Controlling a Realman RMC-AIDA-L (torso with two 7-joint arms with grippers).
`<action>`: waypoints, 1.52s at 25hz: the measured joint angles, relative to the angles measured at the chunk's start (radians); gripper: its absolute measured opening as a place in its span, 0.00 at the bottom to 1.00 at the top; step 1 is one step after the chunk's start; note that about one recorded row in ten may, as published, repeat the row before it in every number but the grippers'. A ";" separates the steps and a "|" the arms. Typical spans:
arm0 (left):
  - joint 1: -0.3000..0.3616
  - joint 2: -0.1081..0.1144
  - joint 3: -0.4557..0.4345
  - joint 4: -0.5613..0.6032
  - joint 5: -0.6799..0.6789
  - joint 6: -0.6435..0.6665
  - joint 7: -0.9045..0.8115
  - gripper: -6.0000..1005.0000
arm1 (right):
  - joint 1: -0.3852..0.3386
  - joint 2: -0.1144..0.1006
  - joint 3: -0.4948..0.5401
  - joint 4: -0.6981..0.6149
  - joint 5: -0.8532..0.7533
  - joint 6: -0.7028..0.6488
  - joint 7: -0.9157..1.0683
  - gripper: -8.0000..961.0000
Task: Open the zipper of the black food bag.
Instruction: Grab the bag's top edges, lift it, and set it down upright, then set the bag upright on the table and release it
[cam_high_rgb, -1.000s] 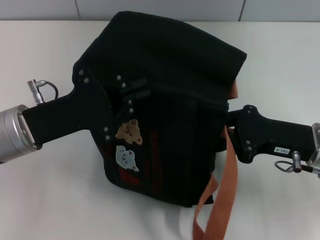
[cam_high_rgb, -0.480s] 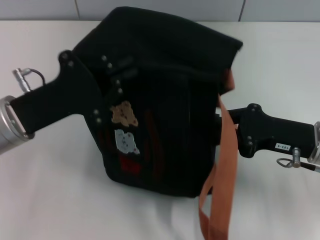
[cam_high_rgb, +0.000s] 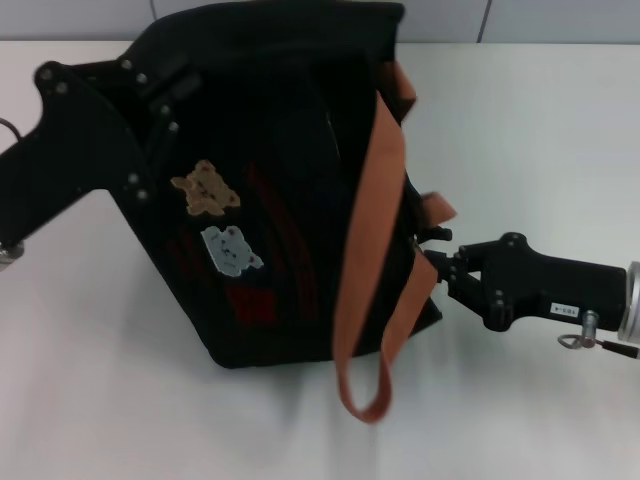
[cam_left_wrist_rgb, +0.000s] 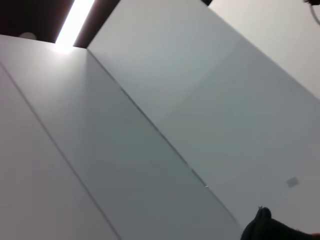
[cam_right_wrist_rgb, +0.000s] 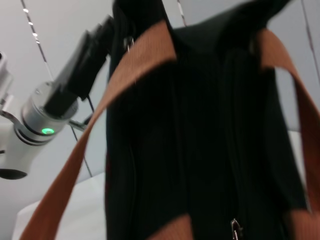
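The black food bag (cam_high_rgb: 280, 150) is raised and tilted over the white table, with its tan bear patch (cam_high_rgb: 205, 188) and white patch (cam_high_rgb: 230, 250) facing me. My left gripper (cam_high_rgb: 185, 85) is at the bag's upper left, shut on the bag's fabric. An orange strap (cam_high_rgb: 365, 230) hangs in a loop across the bag's front. My right gripper (cam_high_rgb: 437, 258) sits at the bag's lower right corner, beside the strap. In the right wrist view the zipper (cam_right_wrist_rgb: 231, 150) runs down the bag (cam_right_wrist_rgb: 150, 150) and ends at a small silver pull tab (cam_right_wrist_rgb: 234, 229), which hangs in plain sight.
The white table (cam_high_rgb: 520, 120) stretches out to the right and in front of the bag, with a grey wall behind it. The left wrist view shows wall panels, a ceiling light and a bit of the black bag. The left arm (cam_right_wrist_rgb: 75, 70) shows far off in the right wrist view.
My left gripper has swung up and to the left, carrying and tilting the bag. The orange strap has fallen across the bag's front. The right gripper has dropped slightly toward the bag's lower corner.
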 joint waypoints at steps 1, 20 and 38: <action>0.004 0.000 -0.010 0.000 -0.004 0.000 0.000 0.07 | -0.006 -0.002 0.000 0.000 0.000 0.003 0.001 0.01; 0.169 0.000 -0.305 -0.324 -0.011 -0.090 -0.008 0.07 | -0.023 0.012 0.366 0.015 0.040 -0.068 -0.006 0.16; -0.059 -0.011 -0.431 -0.733 0.001 -0.354 -0.100 0.09 | -0.055 -0.013 0.410 0.006 0.044 -0.154 0.029 0.65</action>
